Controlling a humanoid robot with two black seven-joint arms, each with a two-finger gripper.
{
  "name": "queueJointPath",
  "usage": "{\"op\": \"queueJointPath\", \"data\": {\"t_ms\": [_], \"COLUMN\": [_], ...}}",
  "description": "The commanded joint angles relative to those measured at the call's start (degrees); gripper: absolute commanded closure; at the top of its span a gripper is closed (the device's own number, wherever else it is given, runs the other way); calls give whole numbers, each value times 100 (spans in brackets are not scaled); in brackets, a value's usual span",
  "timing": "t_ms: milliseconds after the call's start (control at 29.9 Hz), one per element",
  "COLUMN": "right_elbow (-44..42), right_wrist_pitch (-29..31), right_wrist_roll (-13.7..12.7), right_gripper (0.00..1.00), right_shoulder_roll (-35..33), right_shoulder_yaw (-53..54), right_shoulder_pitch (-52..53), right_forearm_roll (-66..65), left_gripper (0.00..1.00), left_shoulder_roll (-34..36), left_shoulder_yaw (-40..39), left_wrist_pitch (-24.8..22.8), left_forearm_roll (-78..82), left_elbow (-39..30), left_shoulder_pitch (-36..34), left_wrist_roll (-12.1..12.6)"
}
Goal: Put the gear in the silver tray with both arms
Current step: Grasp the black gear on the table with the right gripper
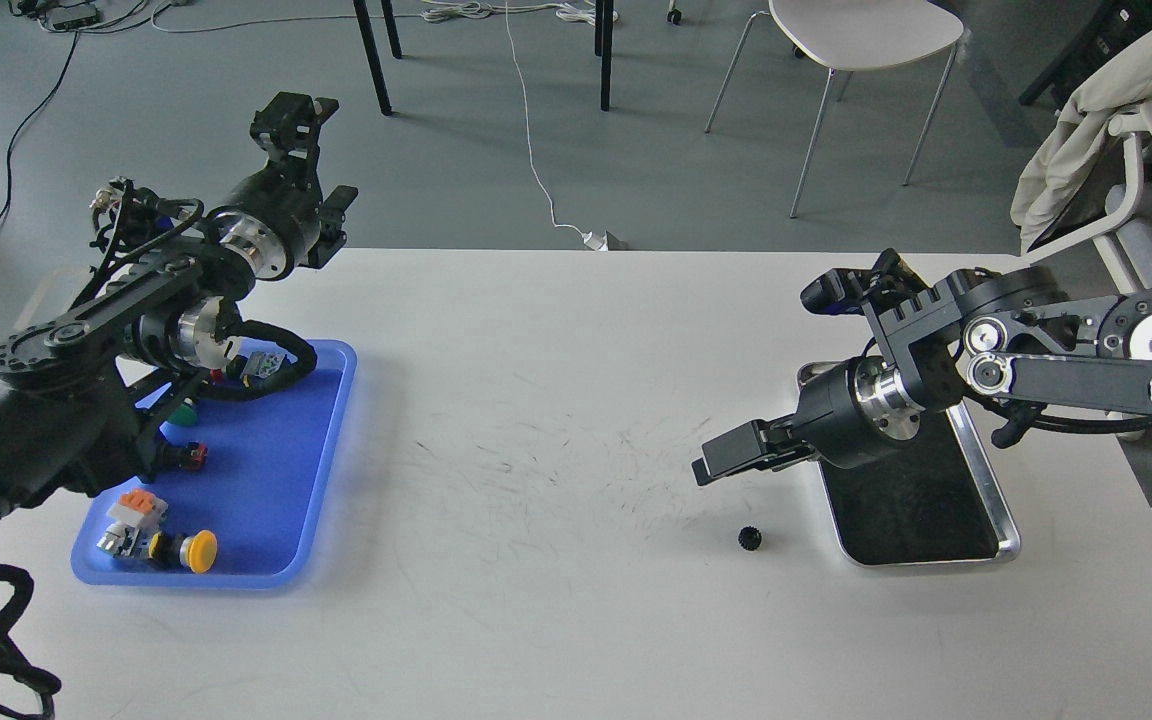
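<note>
The small black gear (749, 538) lies on the white table, just left of the silver tray (998, 492). My right arm reaches across the tray's far half and hides part of it. My right gripper (726, 458) points left and down, a little above and to the left of the gear, not touching it. It is seen side-on, so its fingers overlap. My left gripper (314, 150) is raised over the table's far left edge, open and empty, far from the gear.
A blue plastic tray (321, 450) at the left holds several small parts, among them a yellow button (199, 550) and an orange-white connector (134, 508). My left arm hangs over its far end. A white chair (861, 30) stands beyond the table.
</note>
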Motion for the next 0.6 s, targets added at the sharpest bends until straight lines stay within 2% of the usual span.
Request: {"op": "queueJointPath", "data": {"t_ms": [0, 568], "right_elbow": [-39, -891], "right_wrist_pitch": [-1, -1], "right_wrist_roll": [3, 47], "right_gripper": [2, 5], "right_shoulder_roll": [357, 1333], "right_shoulder_yaw": [-409, -954], "right_shoulder_pitch": [119, -66], "right_forearm_roll": [-27, -18], "left_gripper": [3, 3], "left_shoulder_roll": [16, 78], "left_shoulder_yaw": [-1, -9], "left_wrist_pitch": [-1, 8], "left_forearm_roll": [0, 0], "left_elbow": [0, -27], "left_shoulder_pitch": [17, 105], "left_wrist_roll": [-22, -48]}}
